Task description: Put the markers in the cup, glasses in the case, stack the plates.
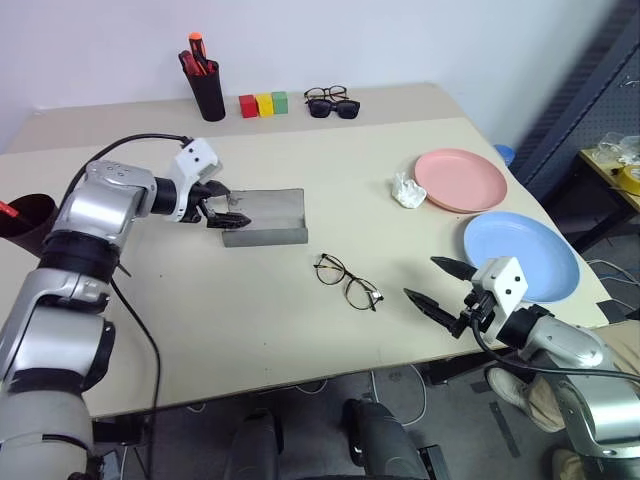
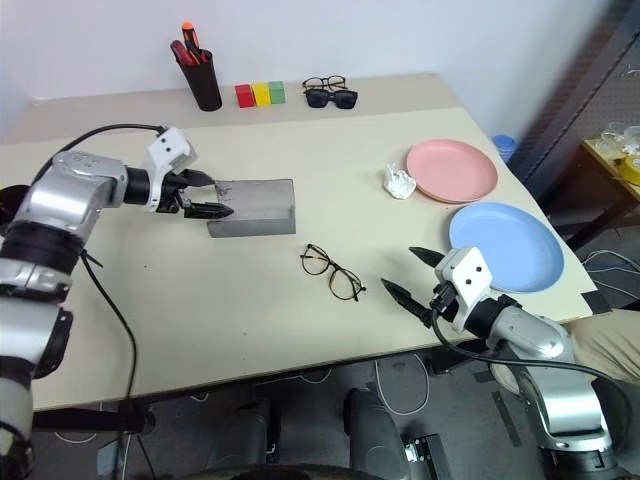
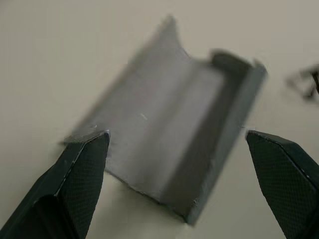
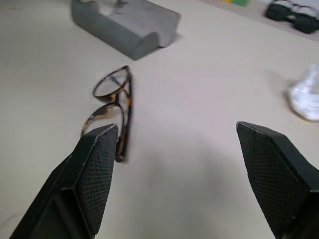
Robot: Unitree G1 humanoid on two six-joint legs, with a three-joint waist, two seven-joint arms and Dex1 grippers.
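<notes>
The grey case [image 1: 265, 217] lies open in the middle of the table. My left gripper [image 1: 227, 207] is open at its left end, and the left wrist view shows the case [image 3: 174, 129] just ahead between the fingers. The thin-framed glasses [image 1: 347, 281] lie folded to the case's front right. My right gripper [image 1: 422, 278] is open and empty to their right, pointing toward the glasses [image 4: 112, 107]. The pink plate [image 1: 462, 180] and the blue plate [image 1: 525, 250] lie side by side at the right. The dark cup [image 1: 30, 218] stands at the far left edge with a red-tipped marker [image 1: 6, 210] in it.
A slim black pen holder [image 1: 208, 88] with red and orange markers stands at the back, with red, yellow and green blocks [image 1: 263, 104] and dark sunglasses [image 1: 333, 107] beside it. A crumpled white scrap [image 1: 407, 190] lies by the pink plate.
</notes>
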